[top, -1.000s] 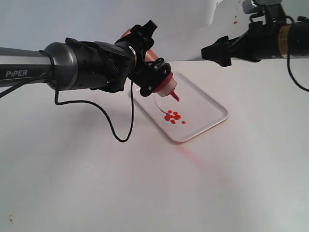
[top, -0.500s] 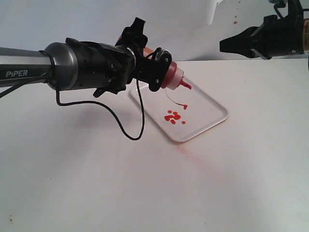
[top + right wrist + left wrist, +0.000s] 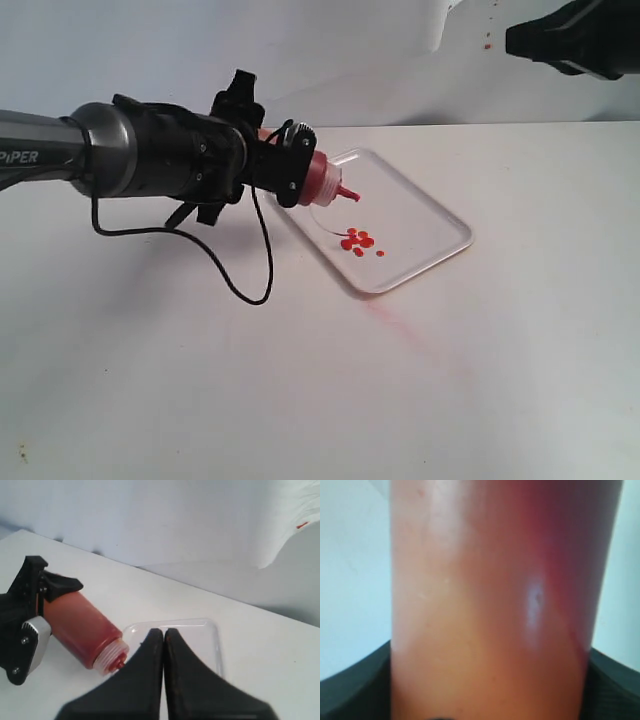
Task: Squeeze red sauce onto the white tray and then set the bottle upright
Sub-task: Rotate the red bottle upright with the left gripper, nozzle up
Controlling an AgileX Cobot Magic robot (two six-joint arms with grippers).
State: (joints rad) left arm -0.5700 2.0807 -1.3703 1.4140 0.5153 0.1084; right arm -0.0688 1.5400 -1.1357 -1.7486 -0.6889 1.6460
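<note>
My left gripper is shut on the bottle, which slants nozzle-down over the back-left end of the white tray, its red nozzle pointing toward the tray's middle. The bottle's orange-red wall fills the left wrist view. Several drops of red sauce lie on the tray. My right gripper is shut and empty, held high at the back right, where only part of it shows in the exterior view. The right wrist view also catches the bottle and the tray's far rim.
A black cable hangs in a loop from the left arm down to the white table. A faint pink smear marks the table just in front of the tray. A few red specks dot the back wall.
The left arm has pulled back to the left and lowered, turning the bottle from steeply nozzle-down to a gentler slant. The right gripper has risen and withdrawn toward the upper right.
</note>
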